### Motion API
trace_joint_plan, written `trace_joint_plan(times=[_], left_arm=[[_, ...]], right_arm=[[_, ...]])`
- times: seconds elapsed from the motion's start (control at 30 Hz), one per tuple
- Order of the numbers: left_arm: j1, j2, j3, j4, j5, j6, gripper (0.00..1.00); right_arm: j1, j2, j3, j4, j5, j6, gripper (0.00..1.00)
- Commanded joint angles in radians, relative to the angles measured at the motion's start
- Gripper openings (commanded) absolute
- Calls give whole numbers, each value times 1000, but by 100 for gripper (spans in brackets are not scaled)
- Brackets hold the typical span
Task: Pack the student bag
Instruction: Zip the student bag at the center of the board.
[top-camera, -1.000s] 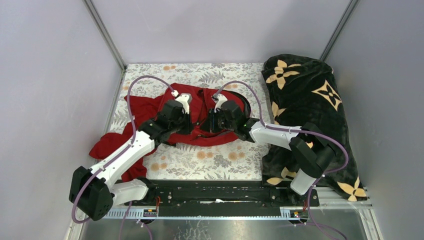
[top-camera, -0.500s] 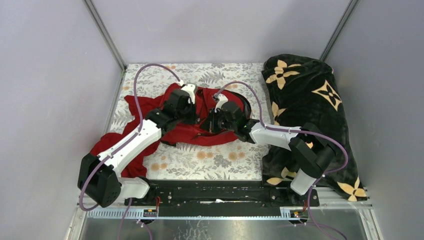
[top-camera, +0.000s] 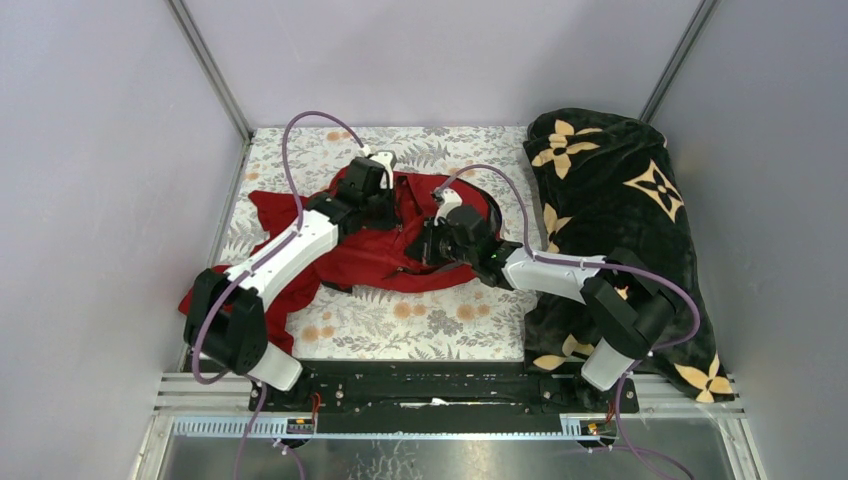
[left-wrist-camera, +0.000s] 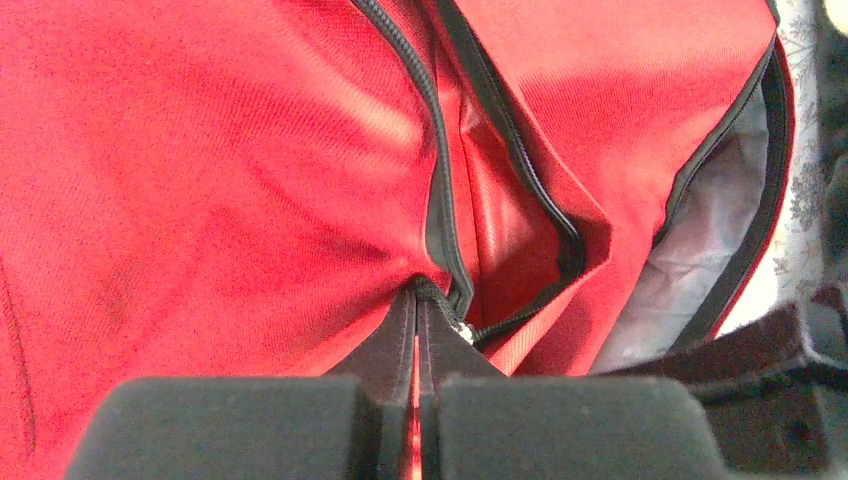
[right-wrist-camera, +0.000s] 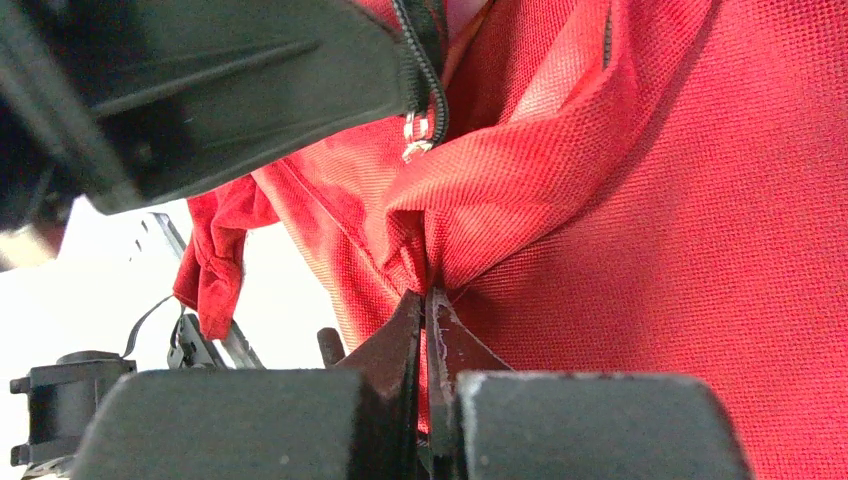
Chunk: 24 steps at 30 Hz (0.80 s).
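The student bag (top-camera: 400, 240), dark red with black zippers, lies flat in the middle of the table. My left gripper (top-camera: 375, 205) is shut on the cord pull of a black zipper (left-wrist-camera: 432, 190), next to the open pocket with grey lining (left-wrist-camera: 700, 250). My right gripper (top-camera: 432, 243) is shut on a fold of the bag's red fabric (right-wrist-camera: 560, 200) near its front edge, below a zipper pull (right-wrist-camera: 415, 130). The two grippers are close together over the bag.
A thin red cloth (top-camera: 225, 290) lies at the left, partly under the left arm. A black blanket with tan flower motifs (top-camera: 610, 190) fills the right side. The tablecloth (top-camera: 420, 320) is floral. Grey walls enclose the table.
My left gripper has moved away from me across the bag, pulling the zipper's cord pull with it. My right gripper has barely moved.
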Motion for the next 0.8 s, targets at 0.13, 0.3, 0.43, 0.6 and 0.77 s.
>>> trace_joint_plan(times=[0.13,0.3,0.43,0.6,0.77], left_arm=[[68,89,165,205,25,-65,0],[68,82,182,146,122,-50,0],[68,23,136,84,136,-28,0],[68,-80,86,54,150,-16,0],[68,-131,102,32,191,-8,0]], right_arm=[[11,-45,-34,-115,-9,-4,0],[11,-77,-24,-134,7,-15,0],[11,-104,-7,-159,26,-32,0],[11,-107,13,-189,11,-51,0],[10,-87,5,-234,27,-53,0]])
